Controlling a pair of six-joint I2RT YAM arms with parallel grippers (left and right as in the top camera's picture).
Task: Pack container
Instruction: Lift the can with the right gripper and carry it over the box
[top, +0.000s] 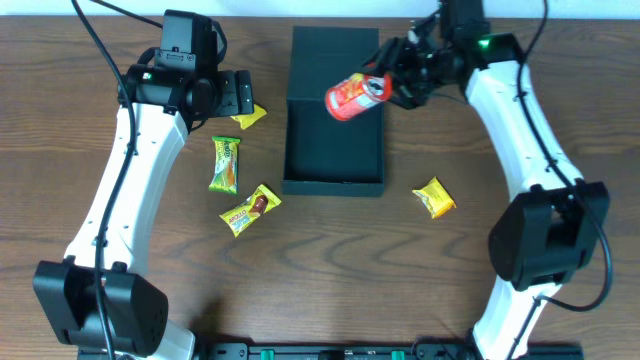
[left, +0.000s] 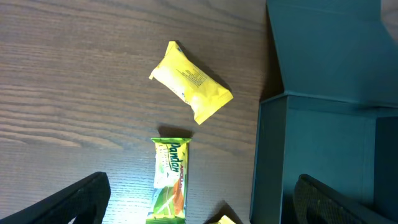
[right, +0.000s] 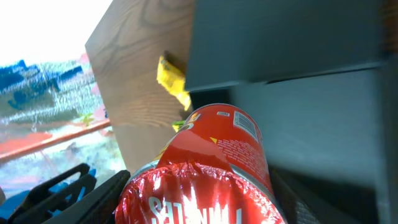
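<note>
Red foil and the label of the chip can (right: 199, 168) fill the bottom of the right wrist view. The right gripper (top: 395, 86) grips it near its foil end, and it hangs tilted over the container's right rim, close to the hinge. One dark finger (right: 93, 193) shows on each side of the can.

The container (top: 330, 150) sits at the middle of the table (top: 60, 120), toward the far side, with its flap lid laid open flat away from the arms. Its floor looks bare and dark, though the can covers the upper right corner. Bare wood runs along its left, near and right walls, so there is room on all three sides.

On its left, the left gripper (top: 238, 95) hovers with its jaws spread wide and nothing between them. Its fingers (left: 81, 199) are cut off by the lower frame edge. A yellow packet (left: 191, 82) lies just below it, half hidden from overhead. Nearer are a green bar (left: 170, 180) and a yellow-brown packet (top: 250, 209), apart from each other. Another yellow packet (top: 434, 197) lies right of the box — clear of its wall.
</note>
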